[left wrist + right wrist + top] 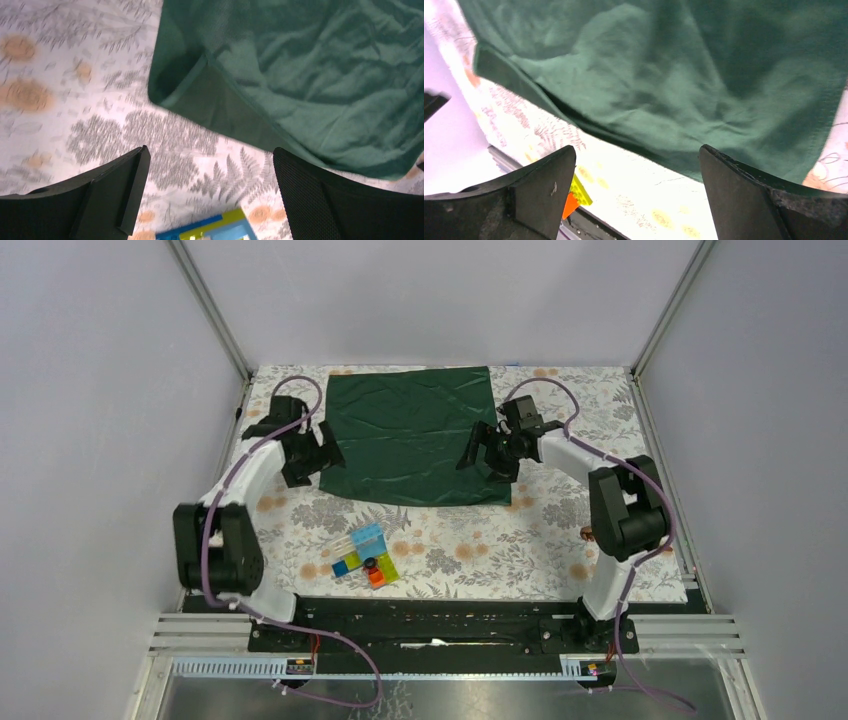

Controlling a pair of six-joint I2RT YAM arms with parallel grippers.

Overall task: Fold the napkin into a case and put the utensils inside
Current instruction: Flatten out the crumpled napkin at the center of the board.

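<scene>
Napkin (415, 435) lies spread out; left tool (325, 455) and right tool (480, 460) gape wide, holding nothing.

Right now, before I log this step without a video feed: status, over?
Left gripper and right gripper open, empty, over the napkin's left and right edges. Napkin spread out, no case yet. Plastic blocks lie clear of it.

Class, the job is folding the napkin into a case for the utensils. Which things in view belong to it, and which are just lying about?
Belongs to the job: napkin, spread out; copper-coloured tip, perhaps a utensil, mostly hidden.
Lying about: colourful plastic blocks.
</scene>
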